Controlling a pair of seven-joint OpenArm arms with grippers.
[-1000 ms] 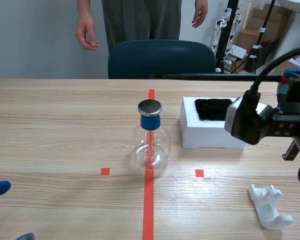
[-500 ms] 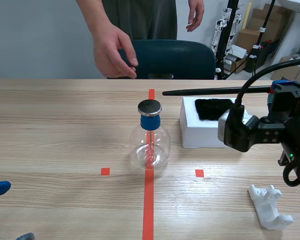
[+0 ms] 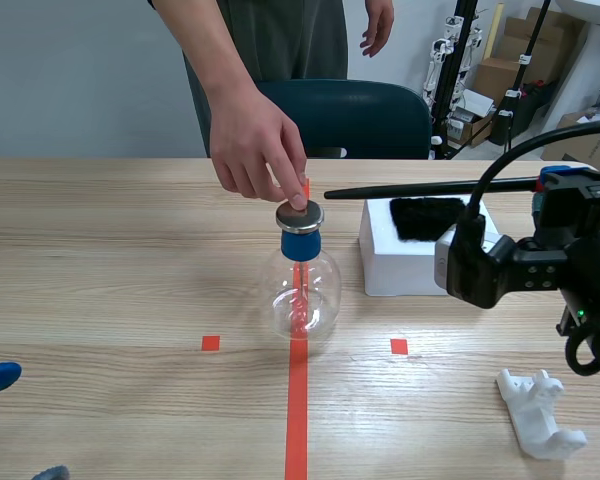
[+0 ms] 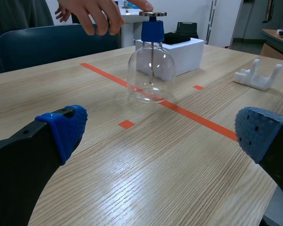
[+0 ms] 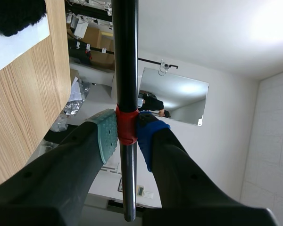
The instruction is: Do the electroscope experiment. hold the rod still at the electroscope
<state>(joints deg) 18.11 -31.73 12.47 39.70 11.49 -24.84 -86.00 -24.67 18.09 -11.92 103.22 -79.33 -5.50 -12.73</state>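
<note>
Reaching down over the last second, a person's hand (image 3: 255, 150) now rests a fingertip on the round metal cap (image 3: 299, 214) of the clear glass flask electroscope with a blue collar (image 3: 300, 290). The long black rod (image 3: 410, 187) sits lower than it did a second ago.

Scene view: the rod runs level from the right arm (image 3: 520, 265) over a white foam box (image 3: 400, 268) holding a black fur pad (image 3: 425, 217). Its tip is just beside the cap, apart from it. A white plastic bracket (image 3: 540, 412) lies near the right arm. The grip itself shows at the right.

Left wrist view: the left gripper (image 4: 162, 134) is released, its blue pads spread wide low over the wooden table (image 4: 132, 179). The electroscope stands well ahead on the tape line, a thin stem visible inside the glass.

Right wrist view: here the clamp shows most clearly. The right gripper (image 5: 127, 132) is clenched on the rod at a red band (image 5: 126, 123), with one grey-green pad and one blue.
</note>
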